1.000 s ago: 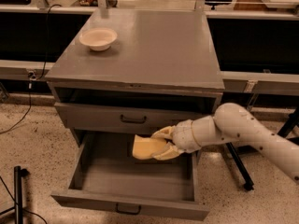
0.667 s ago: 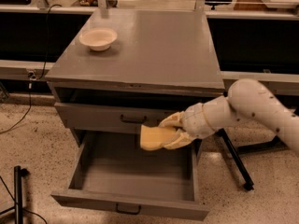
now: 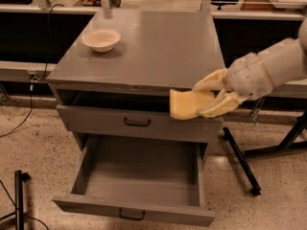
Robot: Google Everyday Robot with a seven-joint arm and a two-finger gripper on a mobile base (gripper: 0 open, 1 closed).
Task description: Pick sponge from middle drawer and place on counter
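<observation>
Claw (image 3: 202, 99) is clamped on the sponge (image 3: 187, 104), one finger above & one below, gap approx. sponge-thick. Sponge sticks out picture-left of claw, level w/ the counter (image 3: 158, 47) front edge; can't tell if touching. Middle drawer (image 3: 136, 212) hangs open below claw; bowl (image 3: 101, 39) sits well up-left of it.

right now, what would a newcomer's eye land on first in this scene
The gripper, reaching in from the right, is shut on the pale-yellow sponge, held in the air at the front right edge of the counter, not yet on it. Below, the middle drawer stands pulled wide open with nothing visible inside. A cream bowl sits at the counter's back left.
</observation>
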